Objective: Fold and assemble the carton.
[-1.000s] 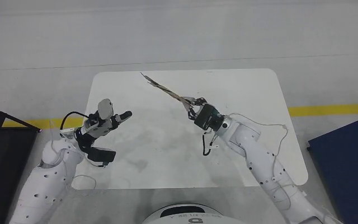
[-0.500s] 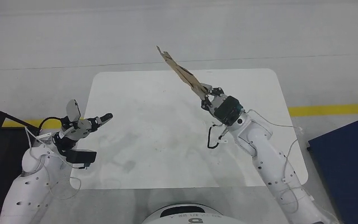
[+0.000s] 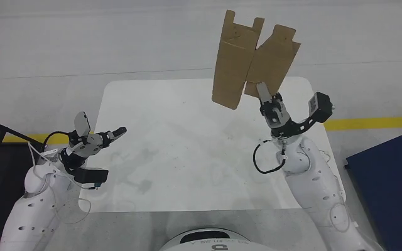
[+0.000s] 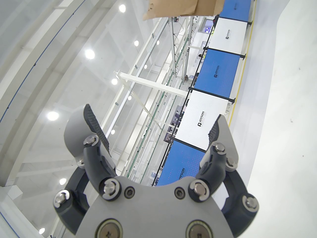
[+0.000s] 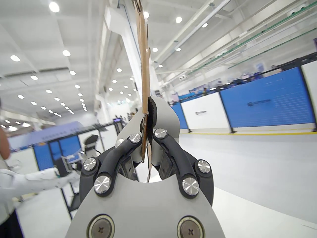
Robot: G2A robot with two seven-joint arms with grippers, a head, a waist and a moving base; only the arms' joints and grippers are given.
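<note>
Carton (image 3: 254, 59): flat brown cardboard sheet with notched flaps, upper centre-right of the top view, lifted over the far edge of the table (image 3: 188, 138); lower edge caught in the right gripper (image 3: 266, 99), flaps pointing up and away from it.
Right gripper: right of centre in the top view, directly below the carton; fingers pressed together on the cardboard, sheet edge-on between the pads in the right wrist view.
Left gripper (image 3: 99, 127): left edge of the table, well apart from the carton; fingers spread wide, touching nothing.
</note>
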